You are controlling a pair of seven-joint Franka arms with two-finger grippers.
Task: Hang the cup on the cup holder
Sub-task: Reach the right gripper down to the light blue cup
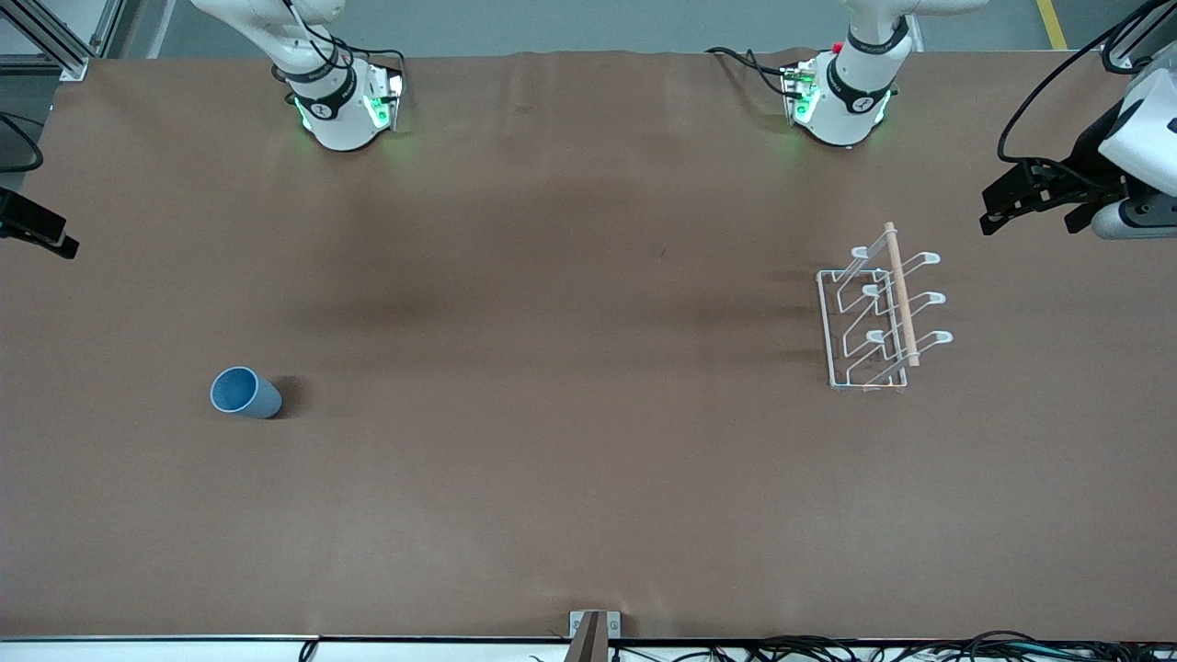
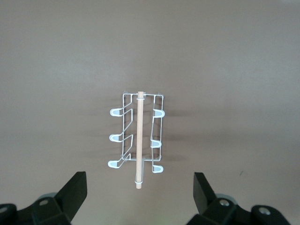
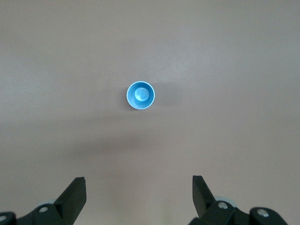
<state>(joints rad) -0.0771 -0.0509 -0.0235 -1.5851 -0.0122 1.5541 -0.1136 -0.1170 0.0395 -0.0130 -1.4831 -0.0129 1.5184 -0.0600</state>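
Observation:
The light blue cup (image 1: 245, 393) stands upright, mouth up, on the brown table toward the right arm's end. The right wrist view looks down into it (image 3: 140, 95). The white wire cup holder (image 1: 878, 313) with its wooden rod (image 1: 901, 294) stands toward the left arm's end and carries no cup; it also shows in the left wrist view (image 2: 138, 136). My left gripper (image 1: 1030, 210) is high over the table's end beside the holder, open and empty (image 2: 139, 187). My right gripper (image 1: 41, 230) is high at the other end, open and empty (image 3: 139, 190).
The two arm bases (image 1: 345, 101) (image 1: 841, 97) stand along the table's edge farthest from the front camera. A small metal bracket (image 1: 595, 633) and cables (image 1: 828, 648) sit at the nearest edge. Brown tabletop (image 1: 570, 368) lies between cup and holder.

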